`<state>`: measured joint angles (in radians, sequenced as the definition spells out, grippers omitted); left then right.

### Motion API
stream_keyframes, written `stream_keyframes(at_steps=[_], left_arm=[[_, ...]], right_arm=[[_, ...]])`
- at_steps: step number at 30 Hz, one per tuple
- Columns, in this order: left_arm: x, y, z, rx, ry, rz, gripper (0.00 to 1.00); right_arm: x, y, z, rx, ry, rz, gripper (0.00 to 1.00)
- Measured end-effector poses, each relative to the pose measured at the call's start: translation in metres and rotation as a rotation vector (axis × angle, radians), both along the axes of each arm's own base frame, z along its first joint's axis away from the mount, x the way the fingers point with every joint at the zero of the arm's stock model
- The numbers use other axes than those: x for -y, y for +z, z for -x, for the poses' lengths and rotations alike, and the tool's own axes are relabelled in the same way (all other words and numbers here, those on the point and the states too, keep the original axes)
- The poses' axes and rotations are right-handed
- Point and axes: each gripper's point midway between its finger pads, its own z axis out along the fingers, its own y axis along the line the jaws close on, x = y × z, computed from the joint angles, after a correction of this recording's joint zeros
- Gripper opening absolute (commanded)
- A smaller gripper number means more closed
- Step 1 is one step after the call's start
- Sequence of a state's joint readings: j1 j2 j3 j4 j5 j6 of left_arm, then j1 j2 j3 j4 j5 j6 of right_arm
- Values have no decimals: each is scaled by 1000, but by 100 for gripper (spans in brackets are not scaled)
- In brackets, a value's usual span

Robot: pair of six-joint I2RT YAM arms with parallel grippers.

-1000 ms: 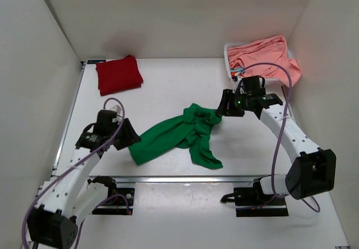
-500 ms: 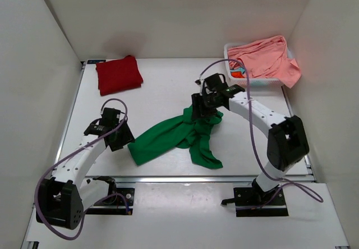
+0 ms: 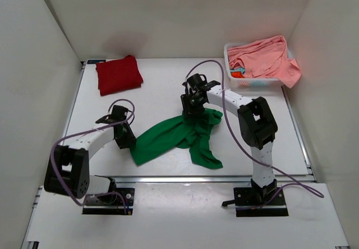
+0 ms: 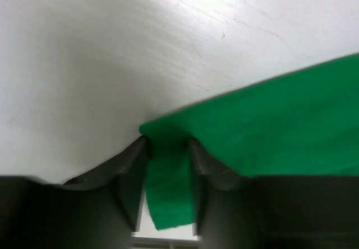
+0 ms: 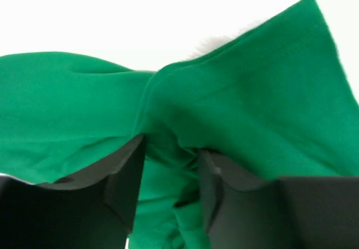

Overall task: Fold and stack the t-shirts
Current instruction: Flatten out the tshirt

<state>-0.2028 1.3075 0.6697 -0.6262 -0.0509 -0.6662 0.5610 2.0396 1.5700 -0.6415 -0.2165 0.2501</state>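
The bright green t-shirt (image 3: 176, 138) lies crumpled on the table's near middle. My left gripper (image 3: 127, 137) is closing on its left edge; the cloth (image 4: 168, 181) sits between the fingers. My right gripper (image 3: 192, 113) is closing on its far upper part, with a bunched fold (image 5: 168, 165) between the fingers. The dark red t-shirt (image 3: 118, 74) lies folded at the far left. The salmon pink t-shirt (image 3: 263, 57) is heaped over the basket at the far right.
The white lattice basket (image 3: 255, 82) stands at the far right corner under the pink shirt. White walls close in the table on three sides. A metal rail (image 3: 185, 178) runs along the near edge.
My right gripper has moved left from the shirt's right end onto its far upper part. My left gripper has moved down to the shirt's left edge.
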Motion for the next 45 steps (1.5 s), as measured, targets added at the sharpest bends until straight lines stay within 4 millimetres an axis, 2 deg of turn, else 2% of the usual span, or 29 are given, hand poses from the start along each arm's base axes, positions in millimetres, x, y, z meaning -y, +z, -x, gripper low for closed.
stream_keyframes(at_steps=[1, 2, 5, 7, 10, 12, 14, 16, 17, 18, 19, 21, 22, 23, 24, 25, 26, 28, 30, 32, 33, 35, 36, 38, 40, 42, 45], left_arm=[[1, -5, -1, -14, -1, 5, 18], [3, -9, -2, -24, 3, 14, 0], [8, -11, -9, -36, -7, 40, 0], [8, -7, -17, -34, -6, 42, 0], [9, 22, -47, 16, -1, 46, 0], [9, 67, -91, 116, 7, 49, 0], [9, 130, -144, 262, 18, 57, 0], [5, 212, -200, 462, 36, 71, 0], [0, 263, -227, 591, 50, 81, 0], [-6, 296, -239, 677, 61, 86, 0], [-16, 337, -245, 772, 82, 89, 0], [-43, 396, -238, 908, 133, 80, 0], [-55, 409, -229, 940, 157, 76, 0], [-63, 417, -218, 951, 174, 76, 0], [-66, 420, -206, 952, 182, 79, 0], [-68, 417, -196, 946, 188, 77, 0], [-66, 406, -188, 924, 185, 77, 0], [-58, 361, -170, 829, 175, 81, 0], [-52, 298, -155, 680, 168, 84, 0], [-51, 225, -141, 505, 172, 78, 31], [-52, 185, -129, 396, 179, 72, 44], [-54, 117, -94, 191, 199, 52, 56], [-55, 94, -73, 102, 206, 34, 59], [-59, 74, -46, 1, 218, 0, 61], [-61, 73, -40, -5, 223, -19, 61], [-63, 73, -39, 10, 228, -23, 62], [-62, 61, -29, -14, 232, -23, 64]], right_arm=[[-1, -4, 0, -11, 0, 4, 21], [0, -9, 1, -21, 5, 9, 0], [2, -15, 5, -50, 9, 30, 0], [3, -11, 4, -53, 11, 37, 0], [6, 17, -12, -30, -8, 14, 0], [10, 55, -37, 24, -36, -53, 0], [22, 108, -72, 115, -81, -150, 0], [51, 183, -113, 267, -143, -286, 0], [74, 227, -129, 358, -176, -362, 0], [96, 259, -136, 427, -205, -417, 0], [120, 294, -139, 501, -230, -471, 0], [180, 352, -130, 644, -304, -532, 0], [196, 368, -122, 691, -316, -546, 0], [207, 383, -106, 721, -319, -567, 0], [205, 390, -87, 727, -298, -587, 0], [198, 391, -74, 718, -276, -600, 0], [188, 390, -62, 713, -246, -612, 0], [167, 366, -39, 656, -206, -623, 0], [142, 310, -12, 527, -176, -619, 0], [127, 246, 11, 378, -182, -594, 5], [122, 208, 29, 273, -194, -569, 10], [121, 137, 72, 73, -241, -508, 17], [125, 114, 92, 0, -268, -479, 22], [140, 83, 127, -104, -337, -426, 27], [155, 79, 139, -106, -388, -397, 31], [168, 83, 132, -40, -413, -351, 34], [174, 85, 118, 26, -394, -286, 47]])
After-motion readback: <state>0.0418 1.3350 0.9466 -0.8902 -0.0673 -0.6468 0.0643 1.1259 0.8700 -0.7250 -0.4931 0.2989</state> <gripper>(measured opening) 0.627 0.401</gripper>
